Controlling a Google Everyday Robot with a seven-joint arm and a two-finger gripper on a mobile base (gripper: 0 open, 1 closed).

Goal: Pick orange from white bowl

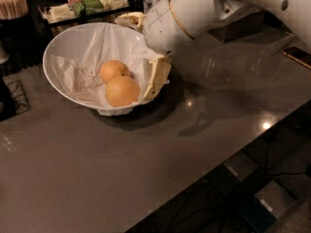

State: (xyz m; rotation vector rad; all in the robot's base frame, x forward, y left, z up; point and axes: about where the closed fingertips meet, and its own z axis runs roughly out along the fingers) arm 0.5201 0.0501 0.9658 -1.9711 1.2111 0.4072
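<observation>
a dark table (97, 174) fills most of the view. the white arm (194, 8) reaches in from the upper right and ends over the right rim of the bowl (52, 46), which sits tilted at the table's far left. crumpled paper (73, 76) lines the bowl's inside.

two fruits lie low in the bowl, touching each other. the orange (122, 91) is the nearer, slightly bigger one, resting against the front wall on the paper. the second orange (114, 71) sits just behind it.

the gripper (154, 79) hangs down inside the right rim, its cream end just beside the orange's right flank, perhaps touching it. the jaws are wide open.

handling, as i judge it: the orange looks firm, smooth and round, moderately heavy, not fragile, though a hard squeeze could bruise it. its skin may be slippery and it will likely roll on the loose paper or nudge its neighbour. best hold is across its widest middle, one jaw on each side, left and right, clear of the second orange behind. paper could get pinched along with it.
</observation>
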